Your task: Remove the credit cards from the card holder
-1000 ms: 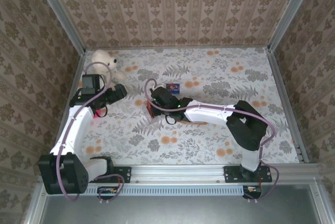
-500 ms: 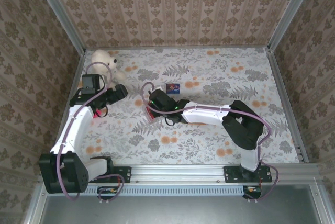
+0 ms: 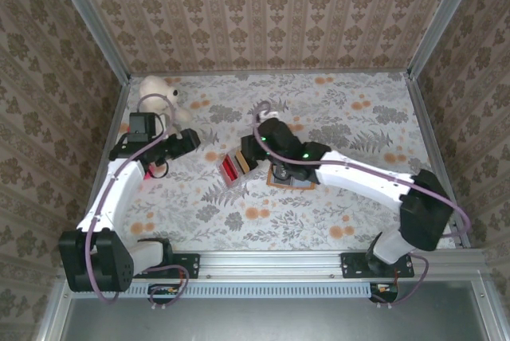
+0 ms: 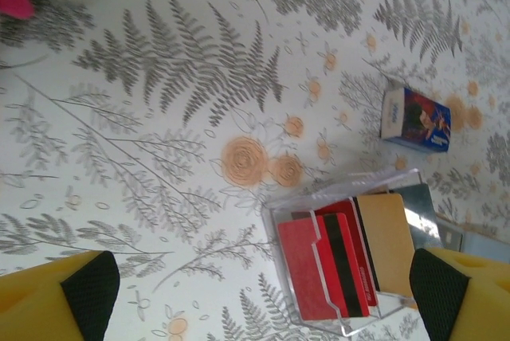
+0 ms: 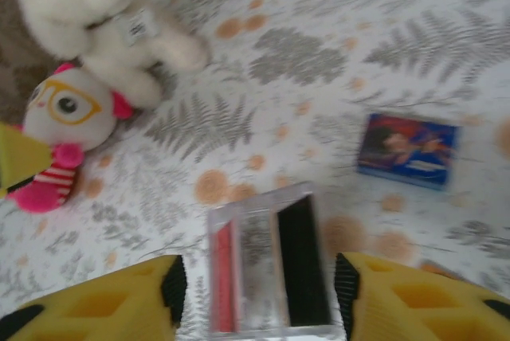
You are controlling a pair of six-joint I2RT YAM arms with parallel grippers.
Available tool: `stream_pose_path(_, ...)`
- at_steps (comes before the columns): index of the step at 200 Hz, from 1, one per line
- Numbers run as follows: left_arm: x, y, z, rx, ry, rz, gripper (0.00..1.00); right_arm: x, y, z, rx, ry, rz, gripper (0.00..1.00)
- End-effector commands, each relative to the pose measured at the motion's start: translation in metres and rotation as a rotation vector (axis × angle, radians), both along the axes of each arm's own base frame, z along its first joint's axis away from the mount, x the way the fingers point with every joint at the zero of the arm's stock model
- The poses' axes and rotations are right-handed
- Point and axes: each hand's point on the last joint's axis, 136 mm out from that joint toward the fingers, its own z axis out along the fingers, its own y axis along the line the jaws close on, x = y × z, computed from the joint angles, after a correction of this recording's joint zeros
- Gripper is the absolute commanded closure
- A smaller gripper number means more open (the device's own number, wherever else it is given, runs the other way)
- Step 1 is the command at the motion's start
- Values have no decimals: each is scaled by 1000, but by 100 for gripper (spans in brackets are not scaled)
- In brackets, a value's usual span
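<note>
Clear plastic, a shallow tray on the table holds the credit cards that are out. The left wrist view shows two red ones overlapping and a tan-orange one beside them, and the right wrist view shows a red edge, a greyish strip and a black card.

The card holder lies at about 3 o'clock from the tray in the overhead view, mostly under the right arm. Only its tan rim and part of its dark and grey-blue inside show, so I cannot tell whether any pockets are full.

The right jaws hang over the tray, parted with nothing between them, which reads as a card just let go. The left jaws stand wide apart and empty, at about 10 o'clock from the tray.

A small blue box sits at 1 o'clock from the tray in the left wrist view. A white bear and a pink toy lie well off toward the far left.

The task looks well along, with several cards delivered. What may remain is checking the holder for leftovers.
</note>
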Motion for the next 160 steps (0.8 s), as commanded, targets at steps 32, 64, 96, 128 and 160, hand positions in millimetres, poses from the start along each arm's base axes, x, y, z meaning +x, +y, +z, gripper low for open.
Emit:
stream_pose_path(32,-1,-58,12,0,-1,-145,5,-22,-74,-70,87,316,-155,41)
stream_pose_path(64,-3,-105,23,-5,-29,-236,6,-26,-87,-94,203,454,-153,46)
stream_pose_path(96,-7,-158,27,16,-33,-340,9,-29,-100,-119,161,549,-185,51)
stream_pose_path(128,-14,-202,17,68,-6,-416,19,-28,-104,-141,181,603,-193,57)
stream_pose_path(160,-22,-229,12,72,-1,-433,22,-27,-104,-154,238,639,-177,61)
